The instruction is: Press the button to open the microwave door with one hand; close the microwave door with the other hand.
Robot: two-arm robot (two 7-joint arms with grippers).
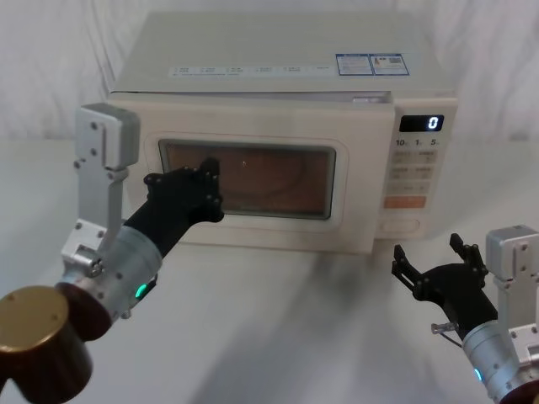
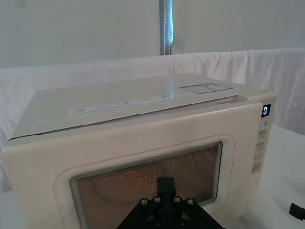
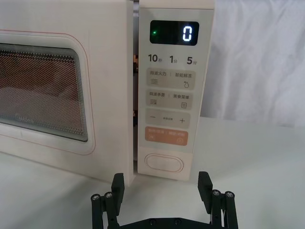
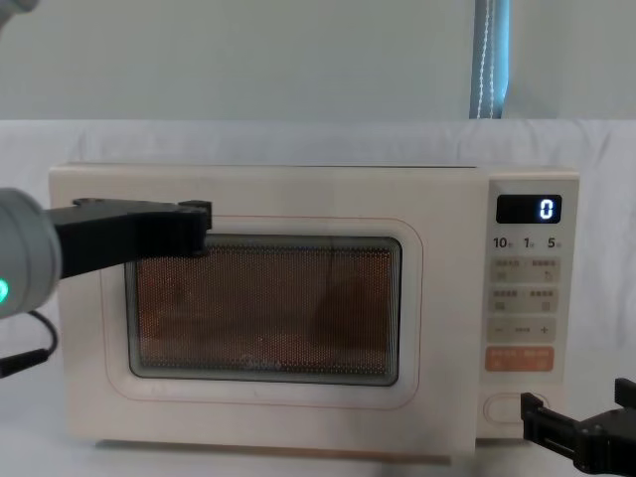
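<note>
Cream microwave door (image 1: pixel 253 181) is behind left gripper's (image 1: pixel 205 187) fingers (image 1: pixel 210 172)

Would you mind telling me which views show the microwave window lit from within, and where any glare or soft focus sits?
Chest and right wrist views: the microwave door window glows orange through its mesh. Head view: the window looks dimmer, the left gripper dark against it. Left wrist view: pale sheen on the microwave top; the near gripper is soft. Right gripper open, below the button.
</note>
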